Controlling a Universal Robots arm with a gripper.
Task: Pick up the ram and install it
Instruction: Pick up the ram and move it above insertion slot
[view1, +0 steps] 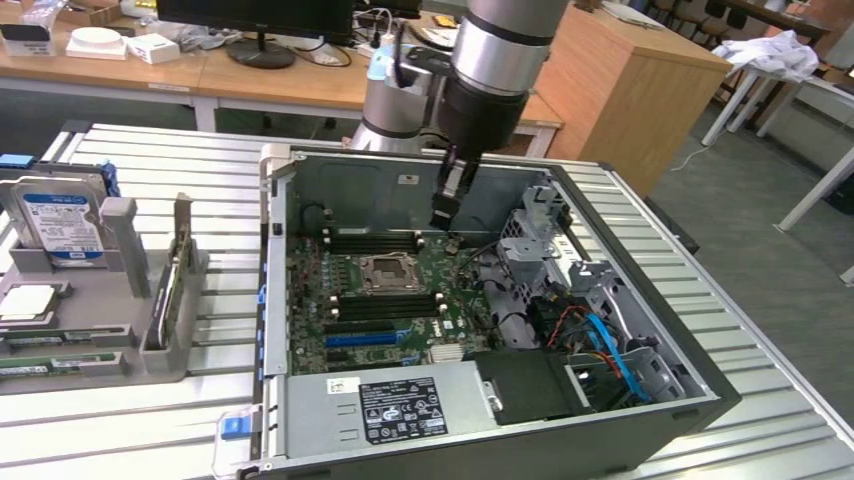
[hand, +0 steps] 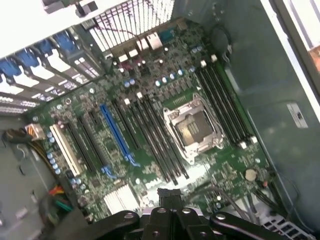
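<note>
Now gripper (view1: 457, 185) hangs empty, over board (view1: 350, 318), just beside upper slots (view1: 378, 241). We judge: square ram to slot, hold it vertical, press both ends evenly.

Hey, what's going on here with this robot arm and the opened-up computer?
The robot arm's gripper is closed and empty inside the open computer case, just above the motherboard. The gripper hangs near the memory slots beside the CPU socket. A hard drive stands outside the case, on the exterior view's left.
</note>
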